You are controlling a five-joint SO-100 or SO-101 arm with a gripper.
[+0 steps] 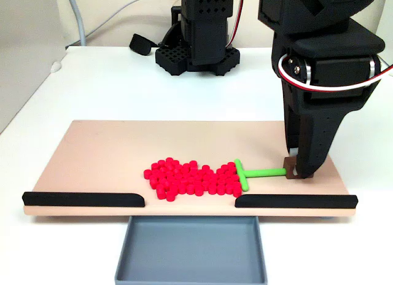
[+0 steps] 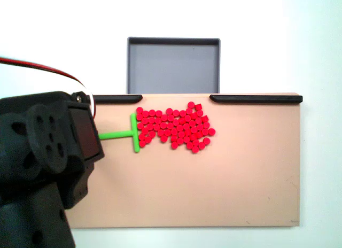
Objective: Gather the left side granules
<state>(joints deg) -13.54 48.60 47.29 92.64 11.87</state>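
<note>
Just below centre frame, the granules (image 1: pixel 193 179) (image 2: pixel 173 126) lie bunched on your tan board (image 1: pixel 98 156) (image 2: pixel 240 178), against the crossbar of the green T-shaped stick (image 1: pixel 249 172) (image 2: pixel 128 133). Your gripper (image 1: pixel 299 169), right of them, is clamped on the stick's brown end; the grey tray (image 1: pixel 190 251) (image 2: pixel 173 66) waits beyond the board's edge.

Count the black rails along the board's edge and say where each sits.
2. One black rail lies along the board's tray-side edge, left in this fixed view; the other lies on the right. Between them is a gap facing the grey tray.
</note>
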